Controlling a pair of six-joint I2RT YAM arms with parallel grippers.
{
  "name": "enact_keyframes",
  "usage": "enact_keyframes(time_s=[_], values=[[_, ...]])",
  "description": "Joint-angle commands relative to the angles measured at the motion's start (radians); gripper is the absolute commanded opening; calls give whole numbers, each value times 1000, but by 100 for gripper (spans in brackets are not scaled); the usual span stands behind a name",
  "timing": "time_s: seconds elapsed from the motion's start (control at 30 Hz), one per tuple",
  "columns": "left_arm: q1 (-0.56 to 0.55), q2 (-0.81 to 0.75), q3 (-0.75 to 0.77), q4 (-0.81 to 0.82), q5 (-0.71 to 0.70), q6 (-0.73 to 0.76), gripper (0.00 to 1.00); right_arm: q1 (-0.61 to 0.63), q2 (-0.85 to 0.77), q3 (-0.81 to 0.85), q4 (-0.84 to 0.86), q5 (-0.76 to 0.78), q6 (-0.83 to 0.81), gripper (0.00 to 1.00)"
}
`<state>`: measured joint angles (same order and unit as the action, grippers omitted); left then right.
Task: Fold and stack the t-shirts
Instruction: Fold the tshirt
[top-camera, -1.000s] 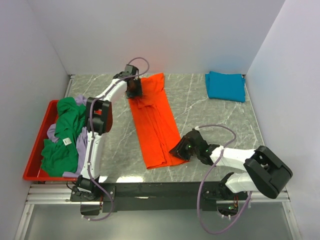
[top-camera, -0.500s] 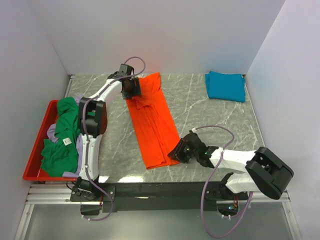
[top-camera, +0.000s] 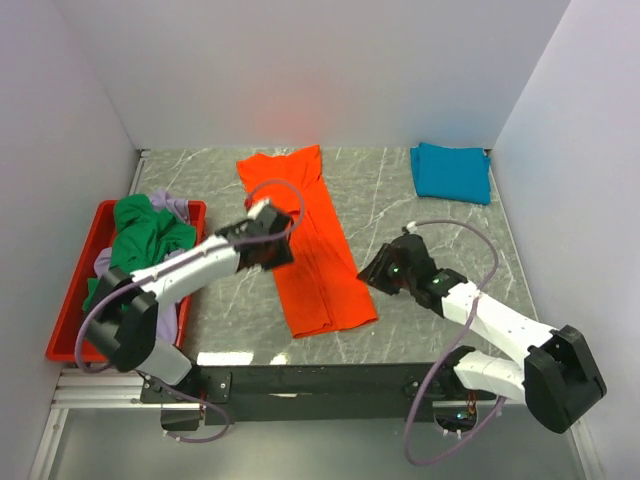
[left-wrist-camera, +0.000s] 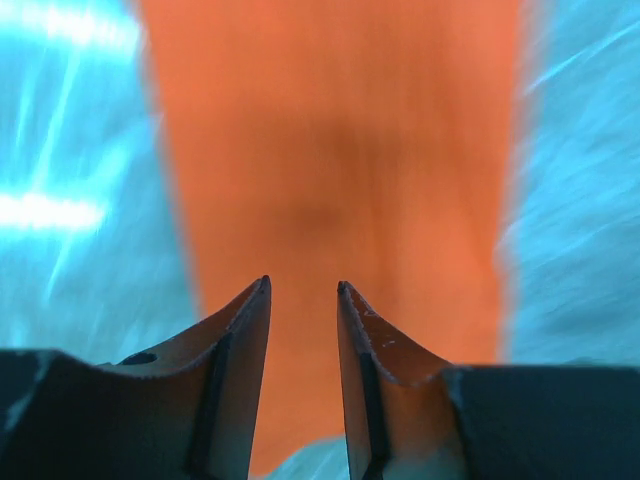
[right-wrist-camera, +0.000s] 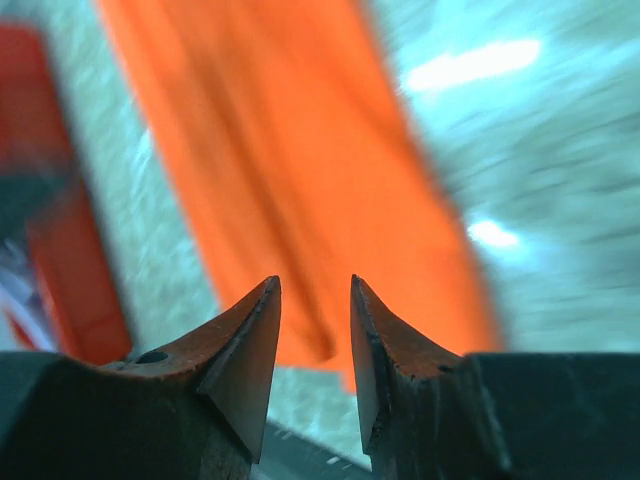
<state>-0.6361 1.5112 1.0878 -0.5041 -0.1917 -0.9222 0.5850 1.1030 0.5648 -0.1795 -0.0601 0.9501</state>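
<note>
The orange t-shirt (top-camera: 310, 240) lies flat as a long folded strip down the middle of the table. It also fills the left wrist view (left-wrist-camera: 330, 170) and the right wrist view (right-wrist-camera: 290, 170). A folded teal-blue t-shirt (top-camera: 451, 172) lies at the back right. Green (top-camera: 140, 250) and pale lavender (top-camera: 175, 205) t-shirts are heaped in the red tray. My left gripper (top-camera: 280, 247) (left-wrist-camera: 303, 288) is open and empty at the strip's left edge. My right gripper (top-camera: 372, 272) (right-wrist-camera: 313, 283) is open and empty just right of the strip.
A shallow red tray (top-camera: 72, 300) stands at the left edge of the marble table (top-camera: 444, 226). White walls close in the back and both sides. A black rail (top-camera: 320, 378) runs along the near edge.
My left gripper let go of the shirt's far end and swung back toward the middle. My right gripper let go of the near end and drew off to the right. The shirt now lies flat.
</note>
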Motion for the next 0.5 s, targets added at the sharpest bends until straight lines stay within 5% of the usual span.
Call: enact_keyframes(time_s=[0.0, 0.13, 0.47], values=[[-45, -84, -167, 24, -68, -182, 38, -80, -2, 13, -103, -52, -149, 41], [-134, -166, -330, 26, -58, -247, 38, -103, 0, -2, -109, -70, -189, 41], [-323, -264, -431, -5, -45, -377, 46, -106, 57, -74, -66, -109, -212, 42]])
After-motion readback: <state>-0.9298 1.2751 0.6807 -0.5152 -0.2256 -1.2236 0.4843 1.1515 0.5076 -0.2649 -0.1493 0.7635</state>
